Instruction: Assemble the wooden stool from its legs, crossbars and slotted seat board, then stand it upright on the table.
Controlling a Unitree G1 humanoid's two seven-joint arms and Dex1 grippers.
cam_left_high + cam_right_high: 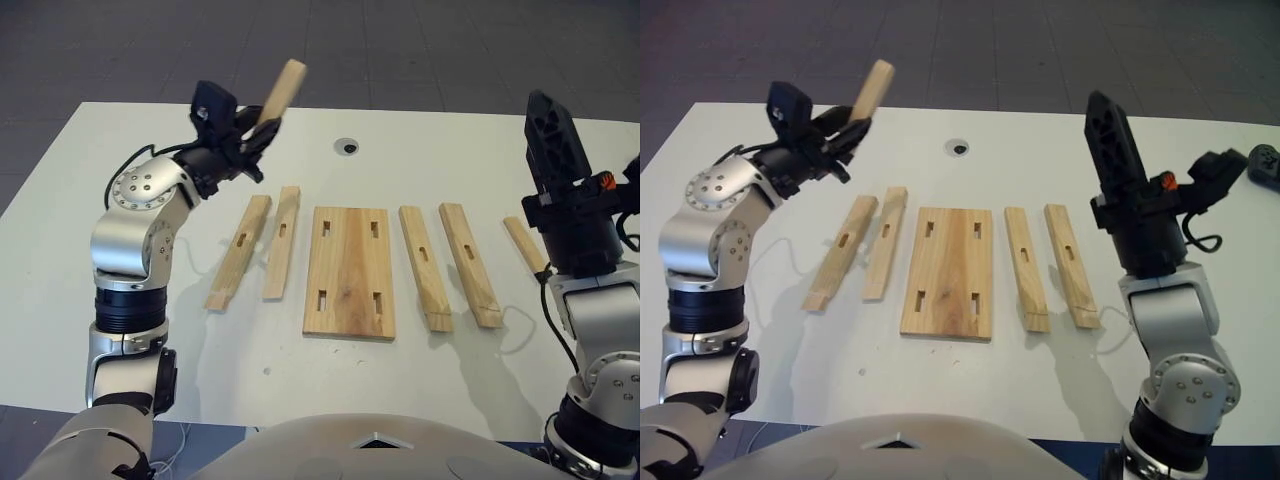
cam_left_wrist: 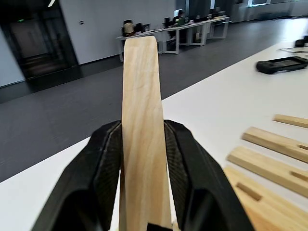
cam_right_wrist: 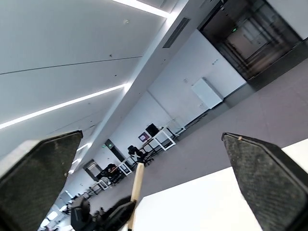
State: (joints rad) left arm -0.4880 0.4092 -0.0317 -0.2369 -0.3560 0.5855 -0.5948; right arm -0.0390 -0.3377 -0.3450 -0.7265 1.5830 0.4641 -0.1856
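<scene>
The slotted seat board (image 1: 349, 270) lies flat at the table's middle. Two slotted legs (image 1: 240, 250) (image 1: 282, 240) lie to its left and two more (image 1: 425, 265) (image 1: 470, 262) to its right. A short crossbar (image 1: 524, 243) rests at the far right, partly behind my right arm. My left gripper (image 1: 255, 135) is raised over the table's far left, shut on another crossbar (image 2: 142, 120) that sticks up and away from it. My right gripper (image 1: 548, 125) points upward above the right side, open with nothing between its fingers (image 3: 260, 178).
A round cable hole (image 1: 348, 147) sits in the white table (image 1: 88, 309) behind the seat board. A black controller (image 1: 1265, 160) lies at the far right edge. The shadow of a thin cable (image 1: 515, 325) loops on the table by my right arm.
</scene>
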